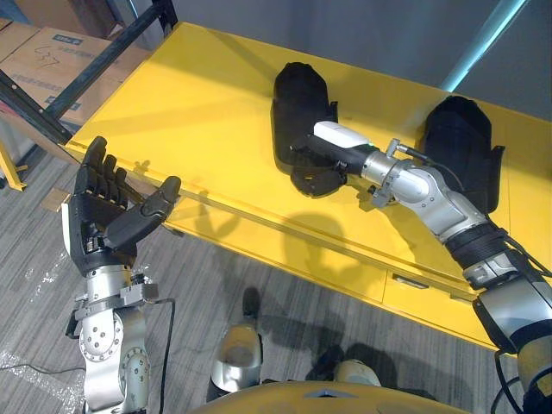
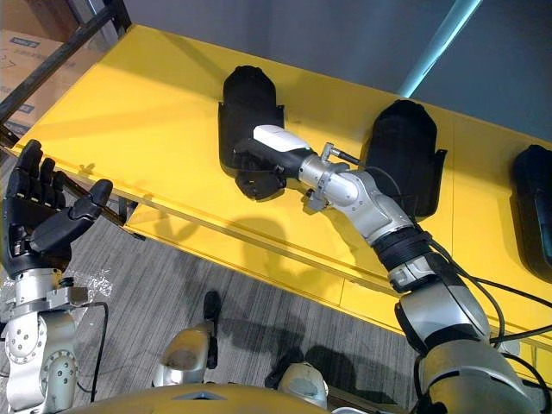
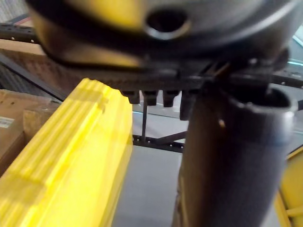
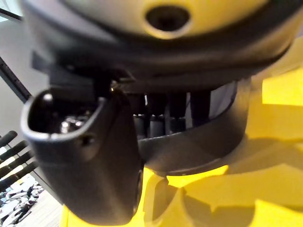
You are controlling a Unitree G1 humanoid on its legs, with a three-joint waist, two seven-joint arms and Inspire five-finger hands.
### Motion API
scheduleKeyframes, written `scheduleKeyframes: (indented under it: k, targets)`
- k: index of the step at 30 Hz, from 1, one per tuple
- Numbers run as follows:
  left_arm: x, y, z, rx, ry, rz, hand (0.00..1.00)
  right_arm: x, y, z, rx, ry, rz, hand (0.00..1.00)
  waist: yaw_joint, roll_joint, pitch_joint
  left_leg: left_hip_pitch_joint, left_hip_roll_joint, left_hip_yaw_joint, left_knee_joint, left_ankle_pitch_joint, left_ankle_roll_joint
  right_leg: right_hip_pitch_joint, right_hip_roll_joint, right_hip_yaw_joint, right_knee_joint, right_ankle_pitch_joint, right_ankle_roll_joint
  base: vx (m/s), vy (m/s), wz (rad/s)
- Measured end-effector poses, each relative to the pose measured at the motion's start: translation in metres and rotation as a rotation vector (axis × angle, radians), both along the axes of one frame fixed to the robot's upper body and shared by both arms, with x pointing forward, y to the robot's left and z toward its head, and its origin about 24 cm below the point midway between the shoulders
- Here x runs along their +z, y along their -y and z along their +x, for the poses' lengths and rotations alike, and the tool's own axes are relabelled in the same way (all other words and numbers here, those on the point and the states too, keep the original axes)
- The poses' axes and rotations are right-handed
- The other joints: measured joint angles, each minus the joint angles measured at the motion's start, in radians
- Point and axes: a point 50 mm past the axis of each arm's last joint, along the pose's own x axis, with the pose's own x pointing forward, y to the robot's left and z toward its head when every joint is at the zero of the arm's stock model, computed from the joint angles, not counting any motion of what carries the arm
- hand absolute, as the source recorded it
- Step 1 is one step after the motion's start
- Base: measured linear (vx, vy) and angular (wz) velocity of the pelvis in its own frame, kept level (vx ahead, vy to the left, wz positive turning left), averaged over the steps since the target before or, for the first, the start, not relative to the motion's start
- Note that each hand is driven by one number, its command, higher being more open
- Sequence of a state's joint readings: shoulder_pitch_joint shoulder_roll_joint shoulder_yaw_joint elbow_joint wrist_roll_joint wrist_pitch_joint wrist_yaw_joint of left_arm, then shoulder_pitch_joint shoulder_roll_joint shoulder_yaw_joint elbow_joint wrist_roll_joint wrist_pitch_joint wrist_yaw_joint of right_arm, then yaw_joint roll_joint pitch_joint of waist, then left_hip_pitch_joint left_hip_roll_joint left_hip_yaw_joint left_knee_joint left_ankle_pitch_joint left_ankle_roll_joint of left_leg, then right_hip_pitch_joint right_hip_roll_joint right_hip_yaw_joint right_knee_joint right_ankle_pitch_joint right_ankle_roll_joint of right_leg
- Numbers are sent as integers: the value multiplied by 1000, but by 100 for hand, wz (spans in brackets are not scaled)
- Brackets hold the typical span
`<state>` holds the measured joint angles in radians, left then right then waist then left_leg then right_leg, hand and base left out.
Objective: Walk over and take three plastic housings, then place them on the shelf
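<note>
Where right hand (image 1: 328, 153) pinched: housing (image 1: 297, 95) end nearest table (image 1: 198, 112) edge
Housing feel: probably light, stiff, slick
Idle left hand (image 1: 103, 211): spread

A yellow table (image 1: 198, 95) runs slantwise from the upper left of the frame to the lower right. Three black housings lie flat on its top, apart in a row. The first housing (image 1: 297, 99) is near the upper middle, the second housing (image 1: 457, 138) is toward the right, and the third housing (image 2: 535, 203) is cut by the right edge.
</note>
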<state>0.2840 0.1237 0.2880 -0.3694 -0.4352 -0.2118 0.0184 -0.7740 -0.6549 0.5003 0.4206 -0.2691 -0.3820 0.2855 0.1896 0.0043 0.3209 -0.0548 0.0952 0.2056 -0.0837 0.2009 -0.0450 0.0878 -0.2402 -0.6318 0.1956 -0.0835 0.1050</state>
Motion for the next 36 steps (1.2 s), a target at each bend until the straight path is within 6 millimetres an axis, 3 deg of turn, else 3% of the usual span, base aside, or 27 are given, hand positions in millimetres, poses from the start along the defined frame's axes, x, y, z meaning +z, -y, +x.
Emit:
scheduleKeyframes:
  k: [9,15,19,21,36]
  targets:
    - [-2,6,2,-28,-6,-8,100,-3,-1,1,-20,10,17,0,0,0,1,4,2,3,0,-1,-3,1,1,4,3,-3,-5,-8,-10,-1]
    - [-5,13,4,-47,-16,-27,100,1,-11,3,-163,25,104,0,-4,1,23,8,4,13,0,-1,-5,-5,-2,14,11,-5,-8,-24,-14,-3]
    - [-8,14,2,-25,-35,-47,100,-3,-16,-9,-185,14,160,0,-8,0,23,8,3,30,0,-2,-1,-17,-4,32,13,-4,-7,-1,-22,-12]
    - [-12,13,-1,-8,-56,-53,100,-6,-23,-16,-169,0,187,0,-30,-3,25,11,4,34,0,-2,2,-17,-4,36,13,-4,-7,10,-34,-6]
    - [-16,21,1,-25,-91,-80,100,-15,-35,-37,-138,-43,209,0,-58,-3,24,30,9,72,0,-14,3,-32,-6,77,30,-8,-5,0,-20,-7]
